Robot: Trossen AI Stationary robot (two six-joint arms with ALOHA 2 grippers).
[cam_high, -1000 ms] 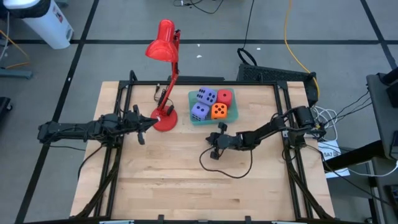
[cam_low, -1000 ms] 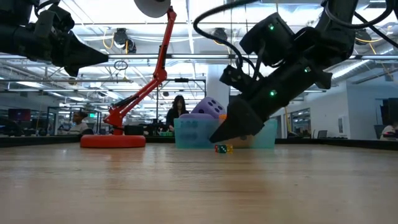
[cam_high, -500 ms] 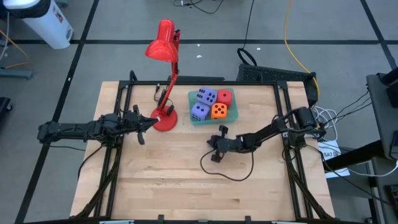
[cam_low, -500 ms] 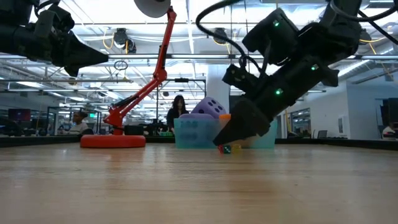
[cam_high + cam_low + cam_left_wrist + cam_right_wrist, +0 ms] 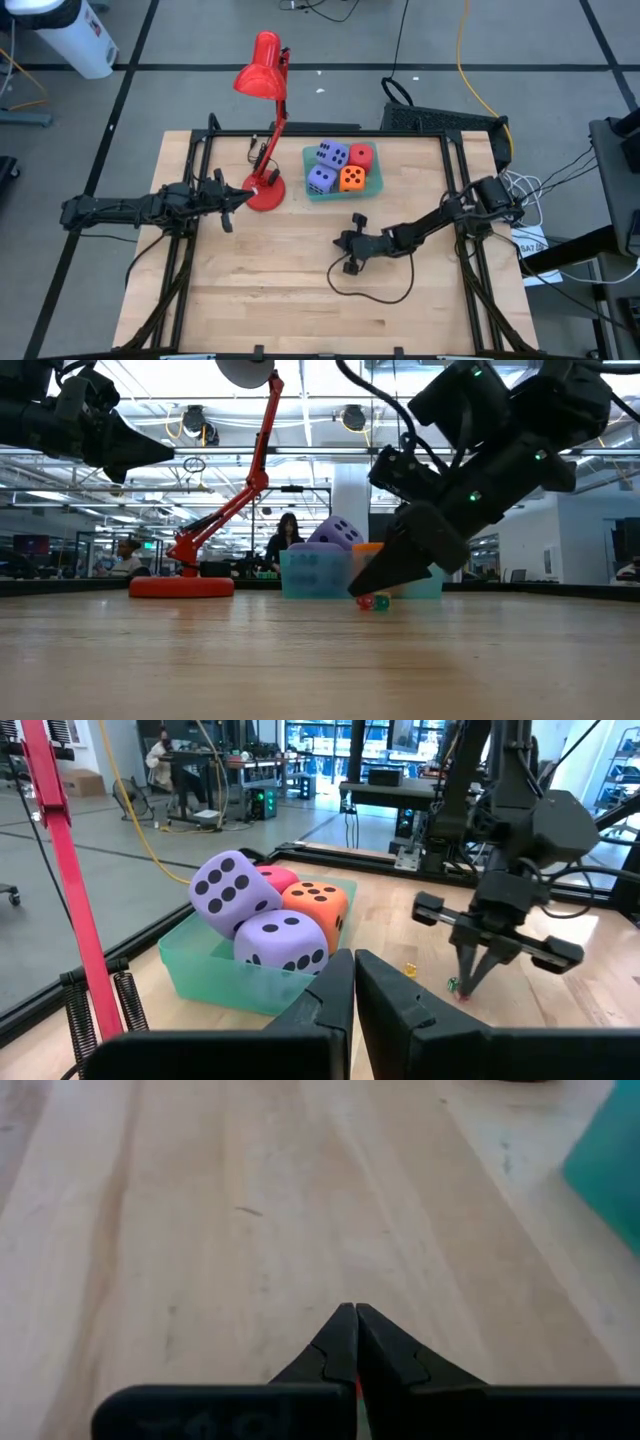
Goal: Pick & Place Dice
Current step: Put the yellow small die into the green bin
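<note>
Four dice sit in a green tray (lamp beside it). The right gripper is clenched low over the table; the left gripper, also closed, hangs near the lamp base.

Right gripper seen from its own wrist camera: two dark fingers pressed together into a point, jaws closed, a thin sliver of red and green showing in the seam between them, too small to identify. Tip hangs low over a light wooden table with visible plank grain and a few small dark marks. A teal bin shows only as a corner of its wall at the frame edge, well apart from the fingertips.
</note>
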